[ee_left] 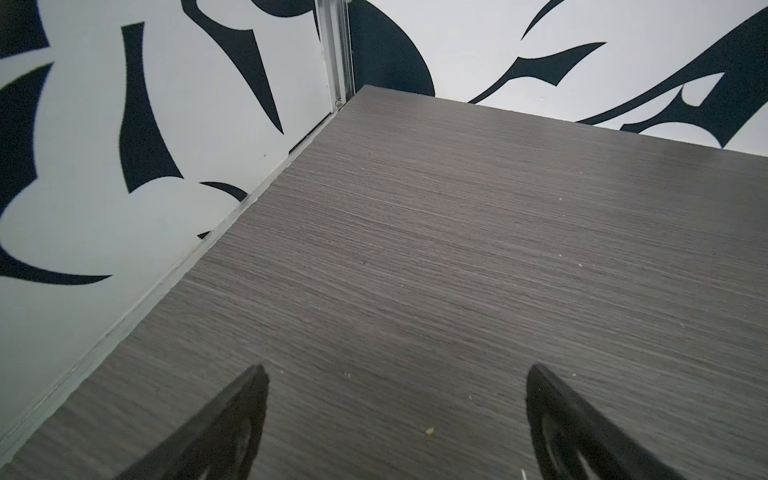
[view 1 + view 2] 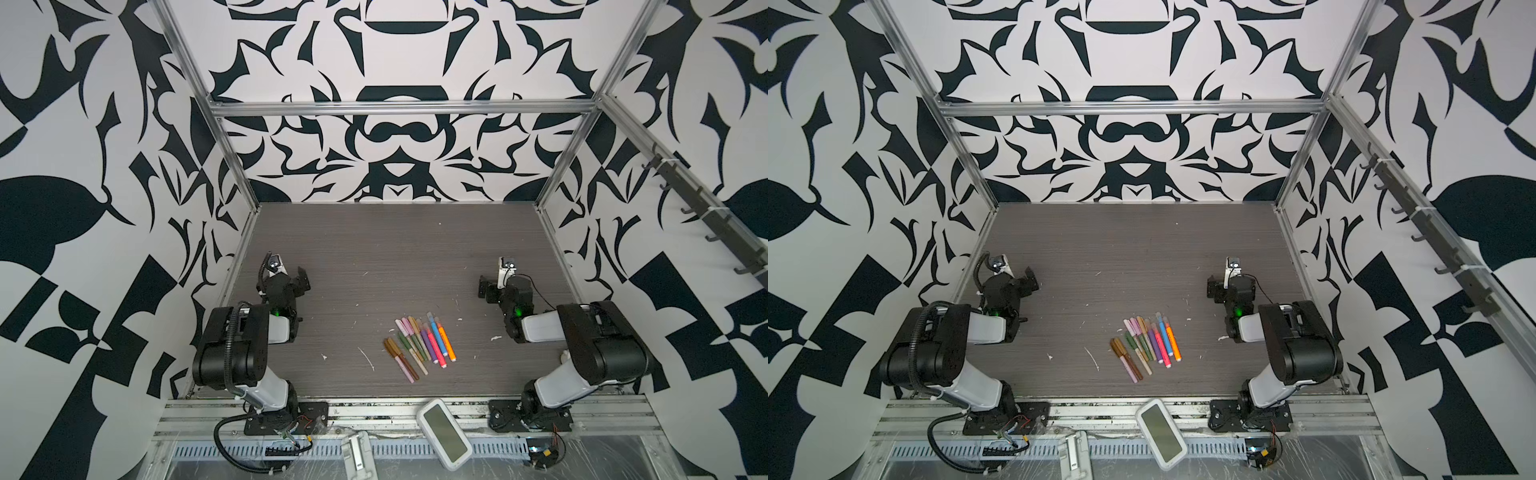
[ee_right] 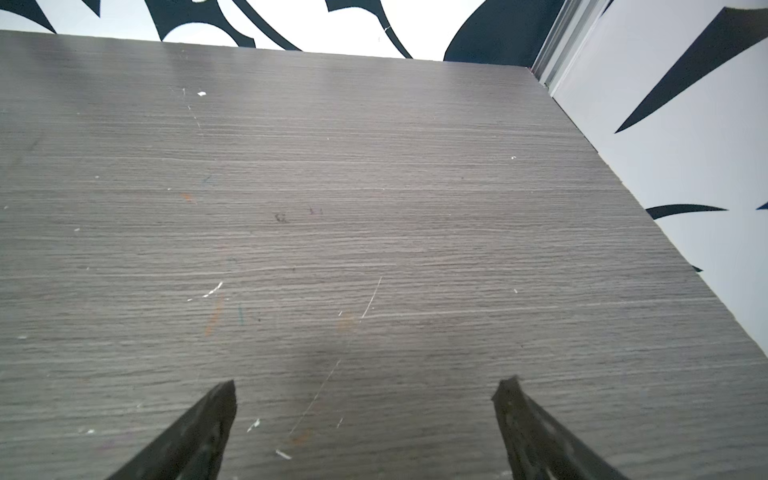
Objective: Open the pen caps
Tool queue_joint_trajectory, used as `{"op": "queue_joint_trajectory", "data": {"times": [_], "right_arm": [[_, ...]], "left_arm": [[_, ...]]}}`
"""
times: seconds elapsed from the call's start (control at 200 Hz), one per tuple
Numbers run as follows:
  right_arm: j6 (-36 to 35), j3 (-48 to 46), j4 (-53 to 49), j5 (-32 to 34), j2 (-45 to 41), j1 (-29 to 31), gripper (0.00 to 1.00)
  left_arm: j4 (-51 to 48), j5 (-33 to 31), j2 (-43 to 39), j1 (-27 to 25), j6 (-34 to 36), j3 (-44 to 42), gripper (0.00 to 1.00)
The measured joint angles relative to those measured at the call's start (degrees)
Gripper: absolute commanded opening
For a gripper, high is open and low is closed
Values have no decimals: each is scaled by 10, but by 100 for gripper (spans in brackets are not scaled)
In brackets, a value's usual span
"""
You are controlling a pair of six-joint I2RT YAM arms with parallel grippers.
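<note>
Looking down into a booth walled with black-and-white patterned panels [image 2: 395, 62] on an aluminium frame [image 2: 399, 109] and floored with a grey wood-grain tabletop [image 2: 395, 249], scuffed and scratched. Flanking that surface, the left arm [image 2: 232, 349] and the right arm [image 2: 598, 345], each folded back over its base at the front. Left gripper [image 1: 397, 374] spread wide and empty, poised over plain wood near the left wall. Right gripper [image 3: 368, 384] likewise wide apart, holding nothing, over scratched wood near the right wall. Lying flat between the two arms, toward the front edge and well apart from both grippers: the pens [image 2: 419, 347], about ten, side by side in a loose slanted row, with orange and blue at the right, then pink, purple and green, then gold and brown at the left. Pen caps [image 2: 404, 326] seated on the far ends of the barrels, pale pink, tan and brown among them, all on as far as can be told. Only open tabletop between either gripper and the row. Just in front of the pens, off the wood, a white handheld device with a grey screen [image 2: 444, 434], lying askew across the front rail [image 2: 374, 409]. Along the right wall, a dark hook rail [image 2: 706, 220]. Scattered left of the pens, small white flecks [image 2: 368, 359].
</note>
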Motion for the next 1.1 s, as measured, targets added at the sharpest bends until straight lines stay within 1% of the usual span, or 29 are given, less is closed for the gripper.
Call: {"op": "queue_joint_trajectory", "data": {"times": [0.975,1.045,1.1], "right_arm": [[-9,0,12,-7,0,0,100],[-9,0,5,9,-5,6,100],[-9,0,-24,30,-30,16,100]], "left_arm": [[0,9,0,1,-5,0,99],[0,10,-1,1,-4,0,99],[-14,13,-13,1,-4,0,99]]}}
